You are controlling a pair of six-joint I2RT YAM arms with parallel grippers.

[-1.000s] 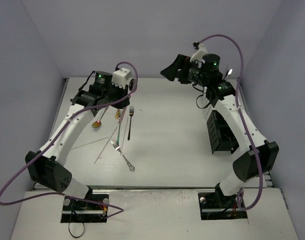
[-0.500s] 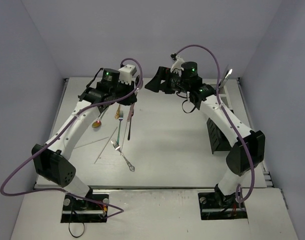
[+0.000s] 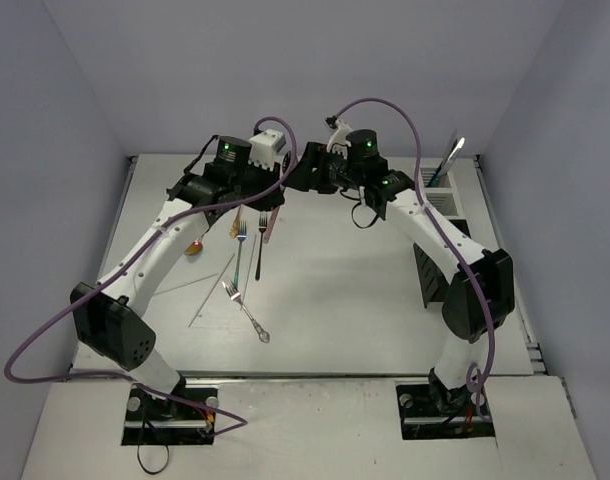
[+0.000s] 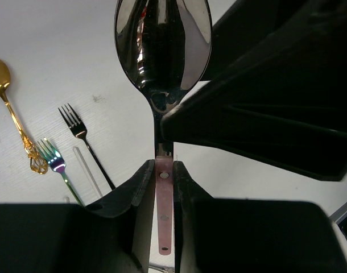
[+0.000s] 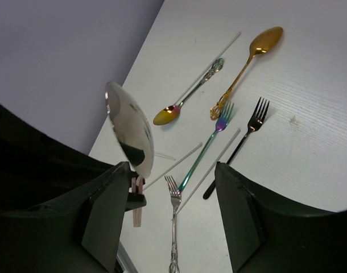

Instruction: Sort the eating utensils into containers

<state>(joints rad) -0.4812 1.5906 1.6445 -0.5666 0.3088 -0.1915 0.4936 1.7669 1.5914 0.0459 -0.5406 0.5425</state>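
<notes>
The left hand (image 4: 162,176) is shut tight on the pink handle of the silver spoon (image 4: 163,45) and holds it up over the bench (image 3: 345,290). The right hand (image 5: 170,187) is open, and the spoon sits between its fingers (image 5: 105,216), right next to one. A gold spoon (image 5: 264,40) and a dark fork (image 5: 242,142) lie on the bench.

In left end effector (image 4: 164,173) — silver spoon (image 4: 163,45)

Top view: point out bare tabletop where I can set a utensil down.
Free: the broad white tabletop between the slim black fork and the long black slatted box, and the near strip below the ornate silver fork. Crowded: the left-centre, where forks, gold spoon and pale sticks lie close.
</notes>
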